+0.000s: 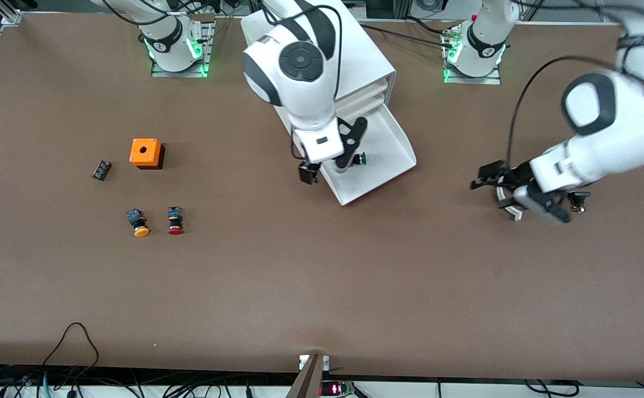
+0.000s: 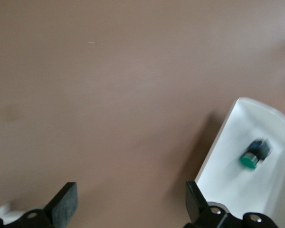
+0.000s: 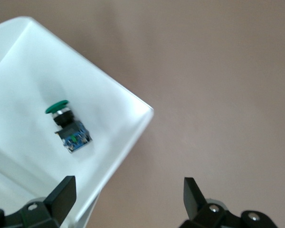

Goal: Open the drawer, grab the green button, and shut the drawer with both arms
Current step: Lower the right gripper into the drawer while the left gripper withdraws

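Item 1, drawer (image 1: 380, 160): lowest tray of the white cabinet (image 1: 366, 66), pulled out onto the table (image 1: 322, 276). Thin white plastic, sloped front; judged light, slightly flexible, and easy to slide by pushing on the front lip.

Item 2, button (image 1: 359, 159): lies on its side in the open drawer, green cap toward the left arm's end of the table. Judged light, rigid and not fragile. The rounded cap looks slippery; the squarer black-and-blue body offers flatter faces and is the better place to take hold.

Item 3, right gripper (image 1: 330, 166): hangs over the open drawer, just beside the button, fingers spread wide and holding nothing.

Item 4, left gripper (image 1: 487, 179): hovers low over the table toward the left arm's end, well apart from the drawer, fingers spread and empty; this arm waits.

Item 5, other stock: orange box (image 1: 146, 153), small black part (image 1: 101, 169), orange-capped button (image 1: 138, 221), red-capped button (image 1: 175, 220), all toward the right arm's end.

Markings: no readable brand, label or writing on any item.
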You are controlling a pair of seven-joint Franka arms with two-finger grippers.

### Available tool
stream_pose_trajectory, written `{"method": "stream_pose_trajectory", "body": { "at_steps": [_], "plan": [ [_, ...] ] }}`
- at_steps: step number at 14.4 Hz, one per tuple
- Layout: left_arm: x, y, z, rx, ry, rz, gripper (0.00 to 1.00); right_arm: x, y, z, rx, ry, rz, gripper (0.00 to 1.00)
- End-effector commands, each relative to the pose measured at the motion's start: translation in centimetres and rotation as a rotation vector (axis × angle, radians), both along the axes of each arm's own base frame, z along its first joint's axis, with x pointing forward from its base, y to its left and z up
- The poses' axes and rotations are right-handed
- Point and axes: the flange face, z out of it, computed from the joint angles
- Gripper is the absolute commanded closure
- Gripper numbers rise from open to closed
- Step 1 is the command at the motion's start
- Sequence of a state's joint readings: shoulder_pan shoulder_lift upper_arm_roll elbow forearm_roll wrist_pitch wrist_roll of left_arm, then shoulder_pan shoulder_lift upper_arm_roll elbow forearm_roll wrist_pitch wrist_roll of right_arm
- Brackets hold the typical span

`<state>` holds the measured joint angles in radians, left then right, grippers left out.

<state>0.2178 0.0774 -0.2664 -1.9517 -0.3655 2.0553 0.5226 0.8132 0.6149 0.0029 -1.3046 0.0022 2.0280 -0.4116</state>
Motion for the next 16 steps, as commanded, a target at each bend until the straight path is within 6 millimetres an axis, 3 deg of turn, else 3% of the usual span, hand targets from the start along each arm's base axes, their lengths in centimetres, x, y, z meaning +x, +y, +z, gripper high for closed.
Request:
{"method": "stream_pose_trajectory", "body": {
  "at_steps": [1, 3, 6, 8, 12, 16],
  "plan": [
    [-3.9, 1.4, 6.9, 0.175, 0.067, 0.083, 0.00, -0.7, 2.0, -1.6, -0.001, -0.020, 0.170, 0.00],
    [-5.4, 1.2, 11.2, 0.403, 0.160, 0.100, 0.00, -0.9, 2.3, -2.6, -0.011, -0.010, 0.232, 0.00],
    [-5.5, 1.2, 11.4, 0.432, 0.186, 0.149, 0.00, -1.6, 3.0, -4.9, -0.030, 0.010, 0.307, 0.00],
    [-5.0, 3.1, 11.6, 0.404, 0.171, 0.255, 0.00, -1.8, 3.2, -6.4, -0.042, 0.024, 0.312, 0.00],
    [-5.2, 3.1, 12.4, 0.384, 0.172, 0.343, 0.00, -3.7, 4.9, -8.6, -0.055, 0.046, 0.317, 0.00],
    [-5.1, 2.7, 12.1, 0.370, 0.183, 0.344, 0.00, -4.2, 5.2, -10.3, -0.064, 0.065, 0.314, 0.00]
  ]
}}
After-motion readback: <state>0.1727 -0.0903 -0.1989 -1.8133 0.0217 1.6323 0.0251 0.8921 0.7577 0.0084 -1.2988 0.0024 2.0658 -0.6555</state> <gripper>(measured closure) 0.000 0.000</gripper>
